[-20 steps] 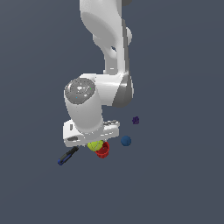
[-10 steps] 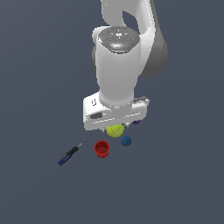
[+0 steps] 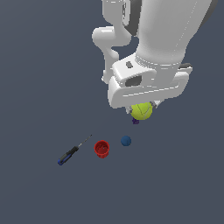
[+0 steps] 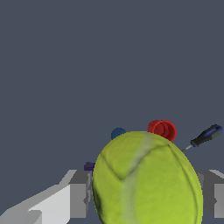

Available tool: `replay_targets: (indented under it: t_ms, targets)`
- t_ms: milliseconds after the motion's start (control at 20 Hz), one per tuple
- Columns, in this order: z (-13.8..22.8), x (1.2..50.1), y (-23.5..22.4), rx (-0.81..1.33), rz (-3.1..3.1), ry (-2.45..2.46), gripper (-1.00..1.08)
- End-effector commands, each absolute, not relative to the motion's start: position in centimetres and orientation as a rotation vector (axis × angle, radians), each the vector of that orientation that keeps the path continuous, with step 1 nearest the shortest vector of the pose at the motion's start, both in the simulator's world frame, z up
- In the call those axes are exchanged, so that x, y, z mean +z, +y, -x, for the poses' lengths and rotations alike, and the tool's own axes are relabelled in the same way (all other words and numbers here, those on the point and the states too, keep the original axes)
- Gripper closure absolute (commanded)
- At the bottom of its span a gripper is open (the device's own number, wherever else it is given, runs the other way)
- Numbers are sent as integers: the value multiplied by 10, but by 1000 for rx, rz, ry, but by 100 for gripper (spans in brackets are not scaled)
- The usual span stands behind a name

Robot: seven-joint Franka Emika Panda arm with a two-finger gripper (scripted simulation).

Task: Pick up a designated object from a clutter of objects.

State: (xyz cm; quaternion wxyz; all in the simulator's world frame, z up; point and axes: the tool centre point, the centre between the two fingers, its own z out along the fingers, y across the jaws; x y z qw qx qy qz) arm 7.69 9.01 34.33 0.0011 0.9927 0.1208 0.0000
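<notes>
The yellow-green tennis ball (image 3: 141,111) hangs under the white hand, held between the fingers of my gripper (image 3: 142,110), well above the floor. In the wrist view the ball (image 4: 146,179) fills the foreground between the two grey fingers (image 4: 78,192). The red ribbed cup (image 3: 101,149), the dark blue ball (image 3: 126,140) and the screwdriver (image 3: 72,151) lie on the floor below. The tiny purple piece (image 3: 135,121) peeks out just under the held ball. The cup (image 4: 162,130), blue ball (image 4: 117,133), screwdriver (image 4: 205,136) and purple piece (image 4: 89,166) also show in the wrist view.
The white arm and hand (image 3: 153,48) fill the upper part of the exterior view's right. The dark grey floor (image 3: 43,87) spreads around the items.
The arm has risen with the tennis ball in the gripper and swung toward the exterior view's right. The cup, blue ball and screwdriver stay on the floor.
</notes>
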Motion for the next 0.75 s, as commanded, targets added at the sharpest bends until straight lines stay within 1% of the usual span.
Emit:
replay_targets:
  t_ms: [0, 350, 700]
  targets:
    - [-75, 364, 107, 0, -3117, 378, 108]
    - [-73, 398, 136, 0, -3118, 378, 108]
    - [-73, 407, 144, 0, -3119, 378, 108]
